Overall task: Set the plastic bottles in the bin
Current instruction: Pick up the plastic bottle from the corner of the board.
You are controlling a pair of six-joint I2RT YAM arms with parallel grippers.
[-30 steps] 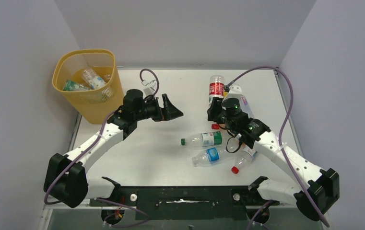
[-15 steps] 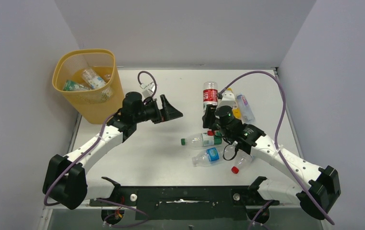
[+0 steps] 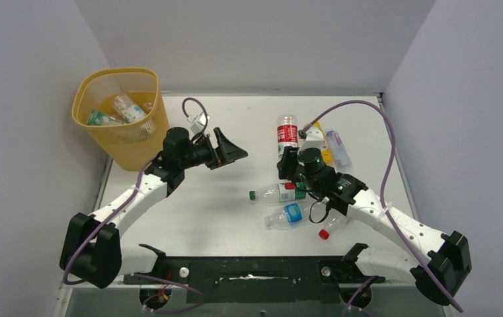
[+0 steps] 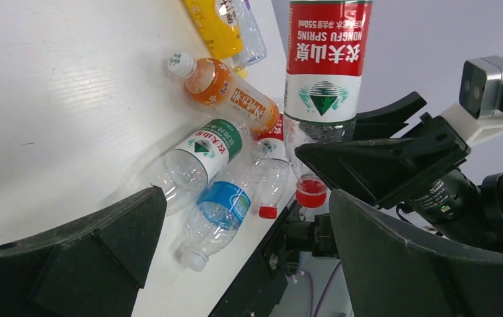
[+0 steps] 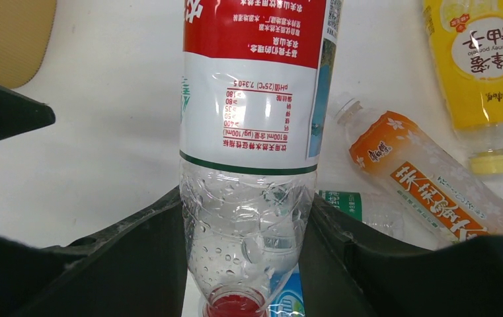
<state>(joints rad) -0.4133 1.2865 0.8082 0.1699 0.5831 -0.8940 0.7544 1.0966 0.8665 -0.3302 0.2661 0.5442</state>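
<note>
My right gripper (image 3: 287, 160) is shut on the neck end of a clear red-label bottle (image 3: 287, 131) and holds it above the table, cap toward the gripper. The right wrist view shows the bottle (image 5: 252, 99) between my jaws (image 5: 245, 231). My left gripper (image 3: 232, 150) is open and empty at mid-table, facing the held bottle (image 4: 326, 59). The yellow-orange mesh bin (image 3: 139, 148) stands at the far left with a few bottles (image 3: 128, 107) inside. A green-label bottle (image 3: 281, 192), a blue-label bottle (image 3: 291, 214) and a red-capped bottle (image 3: 331, 225) lie under my right arm.
A yellow bottle (image 5: 480, 63) and an orange bottle (image 5: 420, 175) lie near the table's far right. A clear blue-label bottle (image 3: 338, 148) lies beside them. Grey walls enclose the table on three sides. Purple cables loop over both arms.
My right gripper has carried the red-label bottle left toward the table's middle. My left gripper has shifted slightly left and stayed open.
</note>
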